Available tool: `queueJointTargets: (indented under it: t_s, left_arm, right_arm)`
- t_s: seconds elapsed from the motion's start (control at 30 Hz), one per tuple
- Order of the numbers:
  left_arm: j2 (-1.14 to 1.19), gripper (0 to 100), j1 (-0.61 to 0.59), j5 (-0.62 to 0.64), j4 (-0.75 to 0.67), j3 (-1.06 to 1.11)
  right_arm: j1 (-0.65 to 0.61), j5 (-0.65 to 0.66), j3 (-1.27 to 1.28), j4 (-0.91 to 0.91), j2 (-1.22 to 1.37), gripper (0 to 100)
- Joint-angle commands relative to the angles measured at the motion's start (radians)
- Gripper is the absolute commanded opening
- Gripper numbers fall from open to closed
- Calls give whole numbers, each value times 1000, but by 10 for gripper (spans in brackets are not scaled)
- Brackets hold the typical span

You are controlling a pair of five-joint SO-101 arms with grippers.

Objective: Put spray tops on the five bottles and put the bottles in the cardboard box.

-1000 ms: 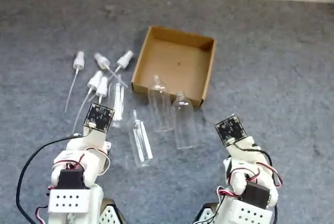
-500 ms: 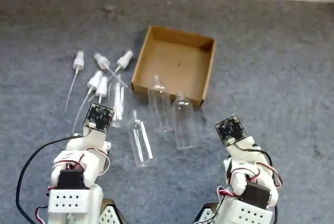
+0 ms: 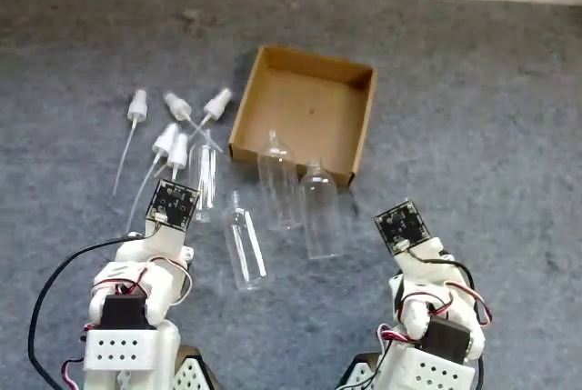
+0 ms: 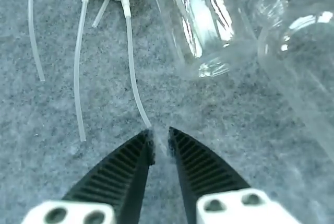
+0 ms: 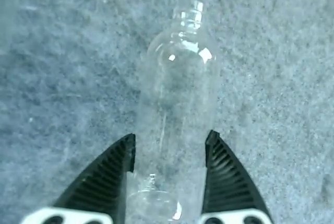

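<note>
No legible text, no labels or numbers, clear bottles (image 3: 320, 213) unprinted, cardboard box (image 3: 305, 108) plain brown

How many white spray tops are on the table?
5. Three spray tops lie in a far row left of the cardboard box; two more lie side by side nearer. None seems hidden.

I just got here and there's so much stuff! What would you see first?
Probably the empty cardboard box in the middle of the grey table, with clear bottles lying on their sides right beside it. White spray tops with long thin tubes lie scattered to its left. One bottle is gripped between the right gripper's fingers.
</note>
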Motion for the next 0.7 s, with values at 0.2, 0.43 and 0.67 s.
queueJointTargets:
  t_s: [0.2, 0.43, 0.67]
  left_arm:
    - [-8, 5, 13, 3, 5, 27]
    - [-8, 5, 13, 3, 5, 27]
    - [-13, 5, -28, 3, 5, 27]
  right_arm:
    - [7, 11, 170, 38, 2, 16]
    - [7, 11, 170, 38, 2, 16]
    - [7, 11, 170, 38, 2, 16]
